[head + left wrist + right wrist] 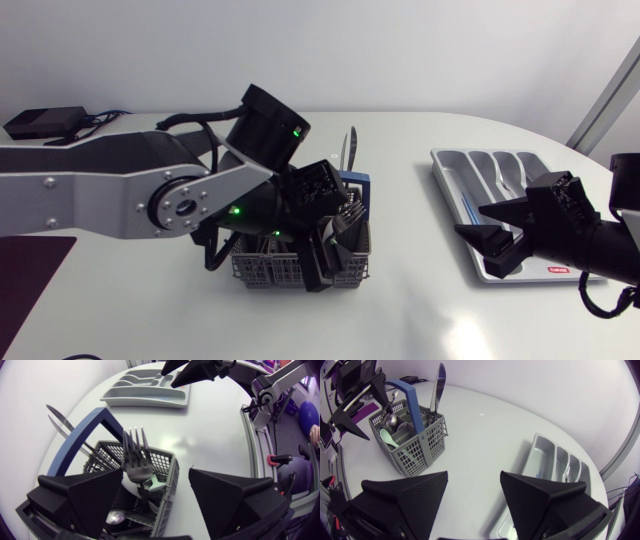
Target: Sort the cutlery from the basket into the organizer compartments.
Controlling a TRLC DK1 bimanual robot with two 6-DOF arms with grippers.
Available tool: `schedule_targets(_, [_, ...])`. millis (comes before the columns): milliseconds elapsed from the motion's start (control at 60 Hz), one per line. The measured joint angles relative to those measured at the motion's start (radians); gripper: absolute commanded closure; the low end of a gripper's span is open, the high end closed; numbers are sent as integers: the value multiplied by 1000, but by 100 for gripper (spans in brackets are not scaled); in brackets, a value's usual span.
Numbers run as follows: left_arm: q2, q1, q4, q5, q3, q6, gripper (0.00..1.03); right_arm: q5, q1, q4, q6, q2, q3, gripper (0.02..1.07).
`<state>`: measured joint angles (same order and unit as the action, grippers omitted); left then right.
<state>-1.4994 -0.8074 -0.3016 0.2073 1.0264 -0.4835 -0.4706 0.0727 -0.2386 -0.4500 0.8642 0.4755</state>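
Steel-grey, the four-tined metal fork (136, 462) is standing tines-up in the grey plastic mesh cutlery basket (167, 492). It is sitting in the gap between the two broad fingers of the left claw (156, 474), which is hanging open just over the basket's rim, neither finger touching the fork. By the look of it the picking step is in hand: the claw is lining up on one piece and gripping nothing. The next move is calling for a short descent, a close on the fork's neck, then a straight lift. Room is tight. The basket's upright blue handle (102, 414) is rising just beside one finger, two long steel knives (62, 419) are leaning out past it, and a pale green plastic spoon (390, 439) is crowding in under the claw, so a tilted pull is risking a snag. Well ahead of the claw, across bare white table (400, 290), the light grey compartmented plastic organizer (150, 397) is lying. The right claw (474, 476), also open and empty, is hovering with that organizer just ahead of and beside one finger, narrowing the approach there.
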Motion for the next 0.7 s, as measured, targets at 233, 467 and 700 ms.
schedule_targets(233, [20,24,-50,159,0,-42,22,6,-10,6,0,0,0,31])
schedule_targets(467, [21,40,-101,208,9,-80,22,24,-31,11,0,1,0,31])
schedule_targets(700, [-31,57,-113,234,58,-107,39,34,-72,18,0,7,0,31])
